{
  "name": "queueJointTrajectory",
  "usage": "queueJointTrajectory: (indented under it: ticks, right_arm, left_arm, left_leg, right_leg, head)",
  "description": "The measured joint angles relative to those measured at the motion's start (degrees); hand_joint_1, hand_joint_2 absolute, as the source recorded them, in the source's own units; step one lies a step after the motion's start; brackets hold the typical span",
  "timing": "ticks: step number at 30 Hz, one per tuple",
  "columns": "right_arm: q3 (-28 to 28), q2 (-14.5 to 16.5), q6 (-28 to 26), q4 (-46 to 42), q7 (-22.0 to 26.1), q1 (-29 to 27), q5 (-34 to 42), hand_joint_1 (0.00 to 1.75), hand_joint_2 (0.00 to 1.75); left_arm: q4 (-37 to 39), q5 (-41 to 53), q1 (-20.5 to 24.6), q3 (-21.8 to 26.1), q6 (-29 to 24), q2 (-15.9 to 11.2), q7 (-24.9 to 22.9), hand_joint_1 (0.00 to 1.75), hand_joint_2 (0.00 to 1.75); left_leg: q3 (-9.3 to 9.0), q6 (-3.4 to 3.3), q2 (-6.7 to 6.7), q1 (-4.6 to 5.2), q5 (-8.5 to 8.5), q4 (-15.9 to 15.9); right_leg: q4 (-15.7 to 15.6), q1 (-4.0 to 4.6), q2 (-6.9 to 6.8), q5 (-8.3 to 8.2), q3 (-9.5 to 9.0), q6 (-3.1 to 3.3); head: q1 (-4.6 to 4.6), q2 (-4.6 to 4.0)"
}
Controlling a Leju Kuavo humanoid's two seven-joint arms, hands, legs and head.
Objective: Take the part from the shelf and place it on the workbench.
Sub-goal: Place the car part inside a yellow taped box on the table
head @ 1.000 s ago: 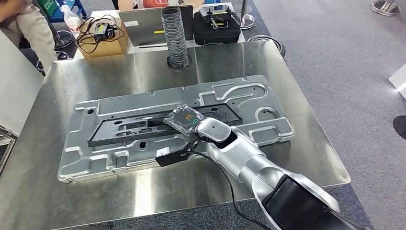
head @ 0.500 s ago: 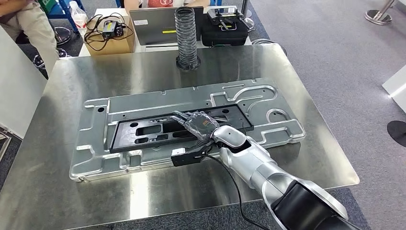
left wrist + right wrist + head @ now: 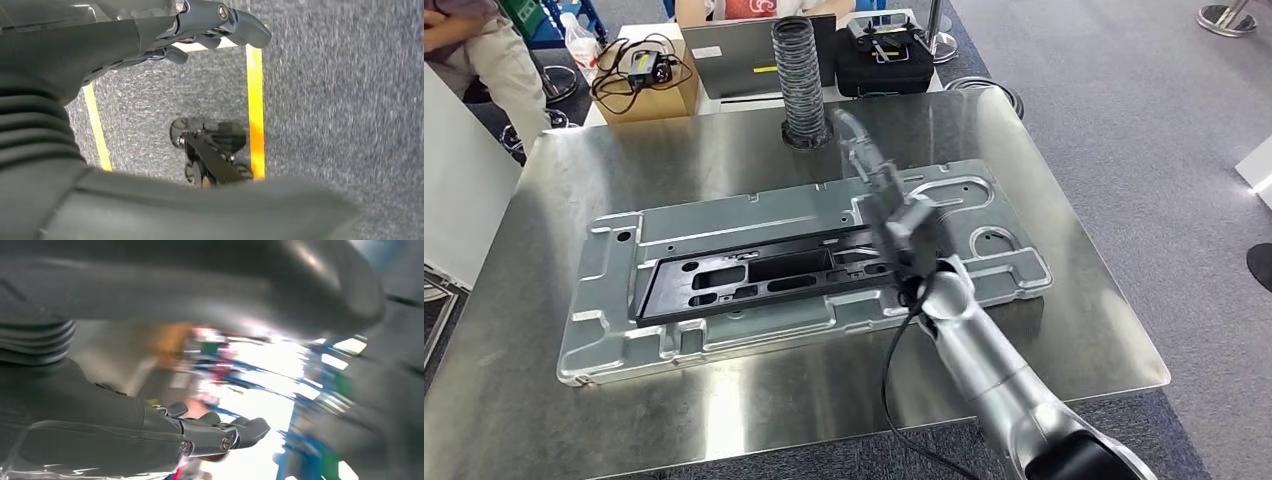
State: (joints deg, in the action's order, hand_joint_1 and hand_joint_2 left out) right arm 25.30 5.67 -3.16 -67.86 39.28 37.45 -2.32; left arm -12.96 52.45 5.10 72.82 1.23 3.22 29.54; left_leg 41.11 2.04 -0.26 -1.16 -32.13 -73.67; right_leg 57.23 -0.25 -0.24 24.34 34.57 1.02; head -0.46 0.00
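Observation:
The black frame-like part (image 3: 769, 275) lies flat in the recess of a big silver metal plate (image 3: 724, 215) on the steel workbench (image 3: 674, 150). My right hand (image 3: 874, 172) is raised above the plate's right half, blurred by motion, fingers pointing up and away, with nothing in it. In the right wrist view its fingers (image 3: 220, 432) are stretched out and bare against a blurred background. My left hand (image 3: 210, 22) hangs by my side over grey carpet, fingers apart and holding nothing.
A black corrugated hose (image 3: 796, 75) stands at the bench's far edge. Behind it are a laptop (image 3: 734, 55), a black case (image 3: 879, 55) and a cardboard box with cables (image 3: 639, 75). A person (image 3: 474, 50) sits at the far left beside a white panel (image 3: 454, 190).
My right hand has let go of the black part and swung up off it, toward the far side of the bench. The part stays on the plate.

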Motion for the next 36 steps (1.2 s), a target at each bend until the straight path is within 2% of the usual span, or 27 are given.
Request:
queueJointTrajectory:
  ticks: [1,2,4,5,8,9,10,13,14,15,16,19,20,21,23,24,25,26,28,29,30,31,32,33,34,35,36]
  right_arm:
    - [-1.9,-0.5,1.3,-4.6,0.2,-1.4,3.7,0.00,0.00]
    - [-3.6,-0.9,1.9,-8.8,0.4,-2.6,6.2,0.00,0.00]
    - [-6.8,-1.6,1.9,-16.9,0.6,-4.7,8.6,0.00,0.00]
    - [-8.3,-2.0,1.4,-20.8,0.7,-5.8,8.8,0.00,0.00]
    - [-12.1,-2.9,0.1,-31.3,0.9,-9.2,8.5,0.00,0.00]
    - [-13.2,-3.2,0.0,-34.1,0.9,-10.2,8.5,0.00,0.00]
    - [-14.3,-3.5,0.1,-36.7,0.9,-11.2,8.6,0.00,0.00]
    - [-17.1,-4.0,0.9,-42.3,0.9,-14.1,8.3,0.00,0.00]
    - [-18.0,-4.0,1.2,-43.6,0.9,-15.1,8.1,0.00,0.00]
    - [-18.7,-4.0,1.4,-44.9,0.9,-15.9,7.9,0.00,0.00]
    - [-19.4,-4.0,1.7,-45.9,0.9,-16.6,7.7,0.00,0.00]
    - [-21.5,-3.9,3.1,-48.4,0.9,-18.1,7.6,0.00,0.00]
    - [-22.4,-3.7,3.8,-49.0,0.8,-18.7,7.6,0.00,0.00]
    - [-23.2,-3.5,4.5,-49.5,0.8,-19.3,7.9,0.00,0.00]
    - [-25.1,-3.1,6.3,-50.0,0.8,-20.5,8.8,0.00,0.00]
    - [-25.9,-2.8,7.4,-50.0,0.8,-21.2,9.5,0.00,0.00]
    - [-26.9,-2.5,8.5,-50.0,0.8,-21.9,10.0,0.00,0.00]
    - [-27.9,-2.0,9.4,-49.9,0.8,-22.6,10.3,0.00,0.00]
    - [-29.8,-1.3,10.4,-49.6,0.6,-24.5,10.6,0.00,0.00]
    - [-30.6,-1.0,10.5,-49.4,0.4,-25.6,10.6,0.00,0.00]
    - [-31.4,-0.7,10.3,-49.0,0.3,-26.7,10.4,0.00,0.00]
    - [-32.2,-0.5,9.8,-48.5,0.3,-27.8,10.1,0.00,0.00]
    - [-32.9,-0.3,9.0,-47.7,0.3,-29.0,9.8,0.00,0.00]
    - [-33.5,-0.2,8.0,-46.8,0.4,-30.2,9.6,0.00,0.00]
    - [-33.9,-0.2,7.0,-45.6,0.4,-31.5,9.7,0.00,0.00]
    - [-34.2,-0.2,6.0,-44.2,0.5,-32.8,9.9,0.00,0.00]
    - [-34.4,-0.2,5.1,-42.7,0.5,-34.1,10.1,0.00,0.00]
  left_arm:
    - [0.0,-0.2,-0.1,0.1,-0.1,0.0,0.1,0.00,0.00]
    - [0.0,-0.4,-0.2,0.2,-0.3,0.0,0.1,0.00,0.00]
    - [0.0,-0.8,-0.1,0.5,-0.7,0.0,0.1,0.00,0.00]
    - [0.0,-1.1,-0.1,0.6,-0.9,0.0,0.1,0.00,0.00]
    - [0.0,-1.5,-0.3,1.3,-1.4,0.1,0.2,0.00,0.00]
    - [0.0,-1.6,-0.3,1.4,-1.5,0.1,0.2,0.00,0.00]
    - [0.0,-1.7,-0.2,1.5,-1.6,0.1,0.2,0.00,0.00]
    - [0.0,-1.9,-0.1,1.7,-1.6,0.1,0.3,0.00,0.00]
    - [0.0,-1.9,-0.1,1.7,-1.6,0.1,0.3,0.00,0.00]
    - [0.0,-1.9,-0.1,1.7,-1.6,0.1,0.2,0.00,0.00]
    - [0.0,-1.9,-0.1,1.7,-1.6,0.1,0.2,0.00,0.00]
    - [0.0,-1.9,-0.1,1.8,-1.5,0.1,0.0,0.00,0.00]
    - [0.0,-1.9,-0.1,1.8,-1.5,0.1,-0.1,0.00,0.00]
    - [0.0,-1.9,0.0,1.8,-1.6,0.1,-0.2,0.00,0.00]
    - [0.0,-2.0,0.0,2.0,-1.7,0.1,-0.6,0.00,0.00]
    - [0.0,-2.0,-0.1,2.1,-1.8,0.0,-0.8,0.00,0.00]
    - [0.0,-2.1,-0.1,2.3,-1.9,0.0,-1.0,0.00,0.00]
    - [0.0,-2.1,-0.1,2.5,-2.0,0.0,-1.1,0.00,0.00]
    - [0.0,-2.1,-0.1,2.7,-2.1,0.0,-1.4,0.00,0.00]
    - [0.0,-2.1,-0.1,2.8,-2.1,0.0,-1.4,0.00,0.00]
    - [0.0,-2.1,-0.1,2.8,-2.2,0.0,-1.4,0.00,0.00]
    - [0.0,-2.1,-0.1,2.9,-2.2,0.0,-1.4,0.00,0.00]
    - [0.0,-2.2,-0.1,3.0,-2.2,-0.1,-1.5,0.00,0.00]
    - [0.0,-2.3,-0.1,3.0,-2.2,-0.1,-1.5,0.00,0.00]
    - [0.0,-2.3,0.0,3.1,-2.2,-0.2,-1.4,0.00,0.00]
    - [0.0,-2.3,0.0,3.1,-2.2,-0.2,-1.4,0.00,0.00]
    - [0.0,-2.4,0.0,3.1,-2.2,-0.2,-1.3,0.00,0.00]
  left_leg:
    - [-1.12,0.16,0.02,-0.20,1.74,2.4]
    - [-2.90,0.29,0.02,-0.42,3.73,6.2]
    - [-5.93,0.17,-0.08,-0.46,5.98,12.3]
    - [-6.54,-0.07,-0.15,-0.39,6.14,13.5]
    - [-6.48,-1.32,-0.22,-0.20,6.25,13.8]
    - [-6.41,-1.82,-0.18,-0.21,6.51,14.0]
    - [-6.27,-2.29,-0.11,-0.26,6.81,14.3]
    - [-5.42,-3.17,0.06,-0.07,7.59,14.5]
    - [-5.02,-3.27,0.08,0.03,7.91,14.4]
    - [-4.58,-3.30,0.09,0.14,8.26,14.4]
    - [-4.14,-3.28,0.07,0.24,8.65,14.4]
    - [-3.14,-2.90,-0.08,0.49,9.92,14.5]
    - [-3.06,-2.59,-0.13,0.48,10.36,14.6]
    - [-3.05,-2.24,-0.14,0.42,10.85,14.8]
    - [-3.03,-1.47,-0.16,0.34,11.81,15.4]
    - [-2.78,-1.17,-0.15,0.36,11.42,15.3]
    - [-2.32,-0.95,-0.14,0.41,9.88,14.4]
    - [-1.62,-0.77,-0.11,0.42,7.30,12.2]
    - [-0.14,-0.44,-0.08,0.37,1.42,5.1]
    - [0.14,-0.26,-0.07,0.36,-0.02,1.9]
    - [-0.30,-0.11,-0.07,0.35,-0.09,0.1]
    - [-1.68,0.00,-0.06,0.34,0.96,0.2]
    - [-4.09,0.05,-0.06,0.30,2.41,2.4]
    - [-7.28,0.05,-0.07,0.23,3.09,6.2]
    - [-10.42,-0.12,-0.12,0.29,2.97,10.5]
    - [-12.61,-0.43,-0.18,0.36,2.42,13.8]
    - [-13.80,-0.83,-0.25,0.46,1.65,15.9]
  right_leg:
    - [0.2,-0.11,0.02,0.14,-0.04,-0.17]
    - [0.6,-0.23,0.07,0.37,-0.04,-0.45]
    - [1.5,-0.21,0.20,0.79,0.23,-1.13]
    - [1.8,-0.14,0.24,0.89,0.40,-1.48]
    - [2.0,-0.23,0.25,0.88,0.60,-2.28]
    - [2.6,-0.35,0.25,1.64,0.80,-2.57]
    - [4.2,-0.43,0.25,3.19,1.37,-2.85]
    - [14.3,-0.53,0.25,9.86,4.77,-3.38]
    - [16.8,-0.53,0.25,10.92,5.31,-3.41]
    - [17.2,-0.52,0.25,10.90,4.84,-3.33]
    - [15.5,-0.49,0.25,9.95,3.25,-3.13]
    - [3.7,-0.05,0.21,6.75,-4.67,-2.02]
    - [1.3,0.20,0.20,6.32,-6.15,-1.75]
    - [0.2,0.43,0.18,6.13,-6.65,-1.60]
    - [-0.3,0.45,0.13,4.87,-6.22,-1.17]
    - [-0.8,0.31,0.04,4.09,-5.86,-0.85]
    - [-1.3,0.14,-0.07,3.20,-5.37,-0.49]
    - [-1.7,-0.02,-0.17,2.32,-4.74,-0.22]
    - [-1.7,0.07,-0.33,0.97,-3.13,0.05]
    - [-1.6,0.10,-0.41,0.38,-2.29,0.03]
    - [-1.5,0.09,-0.49,-0.19,-1.41,-0.05]
    - [-1.3,0.04,-0.53,-0.72,-0.52,-0.18]
    - [-1.0,-0.03,-0.55,-1.20,0.37,-0.39]
    - [-0.6,-0.08,-0.55,-1.62,1.20,-0.64]
    - [-0.1,-0.06,-0.55,-1.96,1.88,-0.94]
    - [0.3,-0.01,-0.57,-2.29,2.29,-1.28]
    - [0.6,0.06,-0.58,-2.63,2.49,-1.62]
  head:
    - [0.00,0.00]
    - [-0.01,0.00]
    - [0.00,0.01]
    - [0.05,0.01]
    - [0.22,0.00]
    - [0.28,0.00]
    - [0.36,0.00]
    - [0.50,0.00]
    - [0.51,0.00]
    - [0.51,0.00]
    - [0.51,0.00]
    - [0.41,0.01]
    - [0.44,0.01]
    - [0.48,0.01]
    - [0.68,0.01]
    - [0.67,0.01]
    - [0.63,0.00]
    - [0.57,0.00]
    - [0.46,0.00]
    - [0.44,0.00]
    - [0.44,0.00]
    - [0.40,0.00]
    - [0.39,0.00]
    - [0.37,0.01]
    - [0.36,0.01]
    - [0.41,0.01]
    - [0.35,0.01]
